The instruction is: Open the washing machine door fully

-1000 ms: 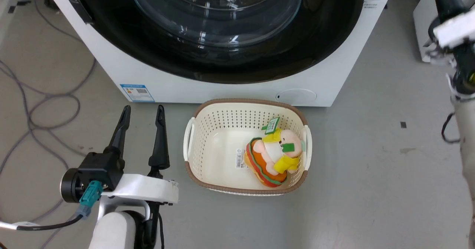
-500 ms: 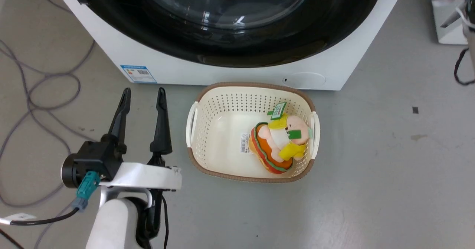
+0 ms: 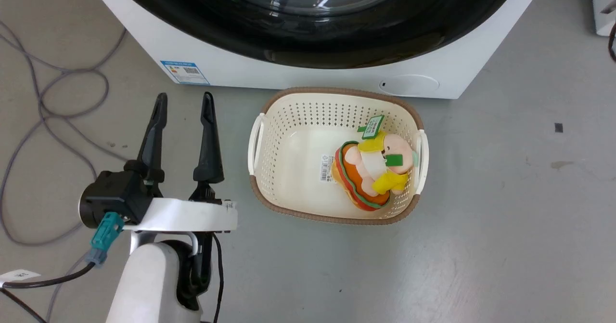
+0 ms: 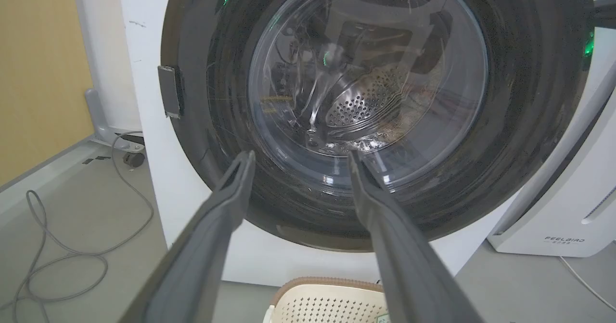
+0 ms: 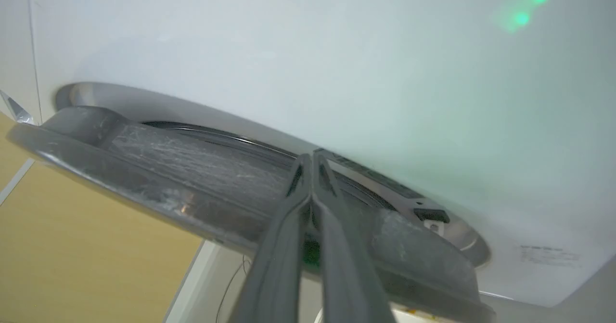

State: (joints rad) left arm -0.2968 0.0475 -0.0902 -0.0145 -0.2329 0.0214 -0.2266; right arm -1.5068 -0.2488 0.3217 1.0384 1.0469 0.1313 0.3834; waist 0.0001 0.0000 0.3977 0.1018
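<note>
- The washing machine door (image 4: pixel 524 135) sits straight ahead of me and covers nearly the whole white machine front (image 3: pixel 298 80). Its glass bowl (image 4: pixel 368 87) shows the steel drum (image 4: pixel 361 109) behind it.
- In my right wrist view the door's rim seems to stand a little off the white front on my right side. I judge the door barely cracked, far from fully open.
- My right gripper (image 5: pixel 308 159) is clenched, fingers pressed flat together with nothing between them. The tips point into the gap behind that rim.
- My left gripper (image 3: pixel 184 102) is released, fingers spread wide and holding nothing. It hangs over the floor (image 3: pixel 505 193), facing the door's lower left.
- A grey block (image 4: pixel 171 92) sits on the door's left edge. I take it for the hinge, though I cannot be sure.
- A basket (image 3: pixel 337 92) with a plush toy (image 3: pixel 373 174) in it stands on the floor just in front of the machine, below the door and just beside my left gripper.
- First risk: my closed right fingertips are thin and the rim is glossy. If I lever outward at a shallow angle they may slip out, and the door may fall shut.
- Second risk: if the door swings about that left block, it sweeps toward my left gripper. Unless I draw that arm aside, the door may strike it and stop short of fully open.
- Third risk: I cannot tell whether the door's lower edge clears the basket rim. A clip there could shove the basket.
</note>
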